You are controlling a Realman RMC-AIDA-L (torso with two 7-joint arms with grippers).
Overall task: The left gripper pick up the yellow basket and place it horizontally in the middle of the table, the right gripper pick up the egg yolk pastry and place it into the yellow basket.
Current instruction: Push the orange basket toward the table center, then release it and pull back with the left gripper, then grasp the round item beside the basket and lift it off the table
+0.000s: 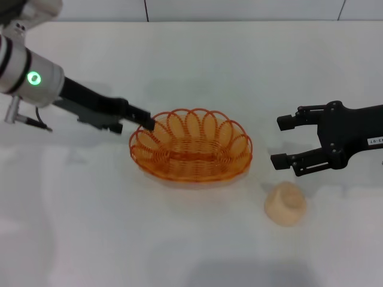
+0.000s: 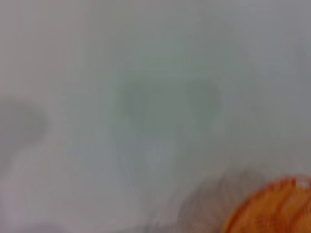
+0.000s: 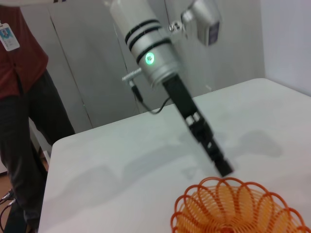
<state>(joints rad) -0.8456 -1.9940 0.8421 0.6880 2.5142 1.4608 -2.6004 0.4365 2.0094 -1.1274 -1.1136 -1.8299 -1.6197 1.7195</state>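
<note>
The yellow basket (image 1: 179, 160) lies flat and lengthwise across the middle of the white table (image 1: 90, 227). My left gripper (image 1: 148, 123) has its tip at the basket's left rim; whether it touches the wire is unclear. The right wrist view shows that tip (image 3: 224, 167) just beyond the basket's rim (image 3: 233, 191). The left wrist view is blurred and shows only a corner of the basket (image 2: 274, 208). My right gripper (image 1: 286, 142) is open and empty, hovering right of the basket. The egg yolk pastry (image 1: 286, 204) sits on the table just in front of it.
A person in a dark red top (image 3: 19, 97) stands beyond the table's far edge on the left arm's side. A wall runs behind the table.
</note>
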